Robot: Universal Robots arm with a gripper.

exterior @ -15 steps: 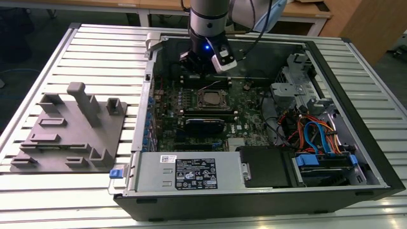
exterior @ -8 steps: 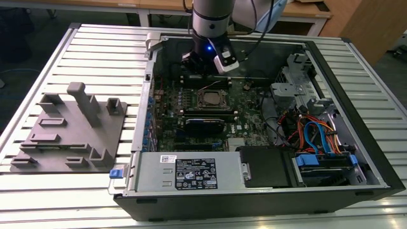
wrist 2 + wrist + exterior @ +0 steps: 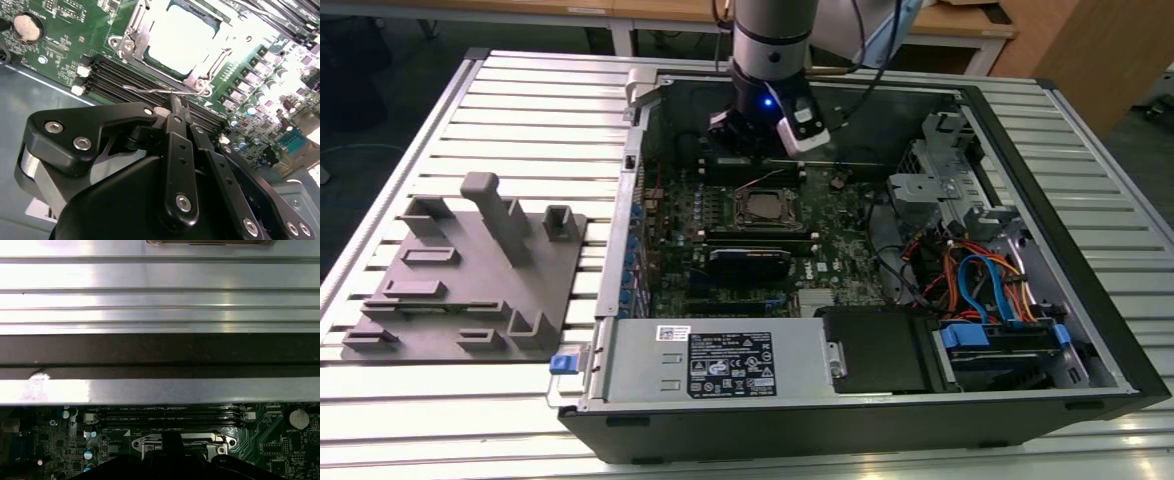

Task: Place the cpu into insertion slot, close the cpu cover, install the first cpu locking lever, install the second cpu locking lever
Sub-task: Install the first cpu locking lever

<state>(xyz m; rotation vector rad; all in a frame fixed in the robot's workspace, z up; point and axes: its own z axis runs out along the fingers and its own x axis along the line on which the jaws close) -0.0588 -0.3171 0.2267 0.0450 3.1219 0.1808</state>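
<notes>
Starting at the exterior view's left, I have the grey fixture plate [image 3: 467, 270] with its upright posts lying on the slatted table [image 3: 427, 420], well apart from the work. Next comes the open computer case [image 3: 854, 440], with the green motherboard [image 3: 670, 215] inside it.

Near the board's middle, the cpu [image 3: 182, 37] lies flat in the insertion slot [image 3: 767, 224]. The cpu cover [image 3: 136, 31] is folded down around it, framing its bright top. Just beside the socket, on the side of the memory slots [image 3: 125, 75], a thin wire locking lever [image 3: 147, 91] stands free of its catch.

My gripper [image 3: 173, 100] is right at that wire, fingers drawn together with no gap that I can see. The tip meets the lever's end, but it does not pinch the wire, only presses against it.

My worry is the spring in that lever. With so small a contact, I judge it could slip off the fingertip, snap back, and leave the cover unclamped. A skewed push could also drag the tip across the memory slots or the small parts beside the socket.

Farther to the exterior view's right sit the drive cage [image 3: 927, 185] and the coloured cables [image 3: 987, 285], well apart from the arm.
</notes>
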